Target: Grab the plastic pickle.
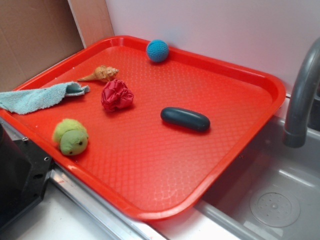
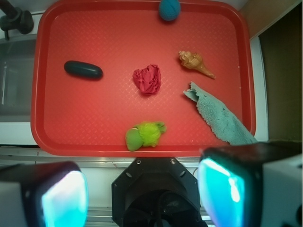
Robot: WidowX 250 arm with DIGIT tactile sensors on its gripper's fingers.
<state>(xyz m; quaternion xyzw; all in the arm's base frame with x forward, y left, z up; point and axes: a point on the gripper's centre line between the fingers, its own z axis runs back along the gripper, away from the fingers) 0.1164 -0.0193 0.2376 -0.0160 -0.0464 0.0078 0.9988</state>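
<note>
The plastic pickle point(image 1: 185, 119) point(image 2: 83, 70) is a glossy dark teal-green capsule lying flat on the red tray point(image 1: 165, 165) point(image 2: 94, 123), right of centre in the exterior view and at the left in the wrist view. My gripper point(image 2: 147, 194) hangs high above the tray's near edge, over the robot base, well clear of the pickle. It is open, its two teal pads point(image 2: 64, 201) far apart with nothing between them. The gripper does not show in the exterior view.
On the tray also lie a fuzzy light-green plush toy point(image 1: 71, 137) point(image 2: 144, 135), a crumpled red cloth point(image 1: 117, 95) point(image 2: 147, 79), a seashell point(image 1: 101, 74) point(image 2: 195, 63), a blue crocheted ball point(image 1: 157, 50) point(image 2: 169, 9) and a teal towel point(image 1: 37, 97) point(image 2: 222, 118). A sink point(image 1: 272, 192) and faucet point(image 1: 302, 95) stand at the right.
</note>
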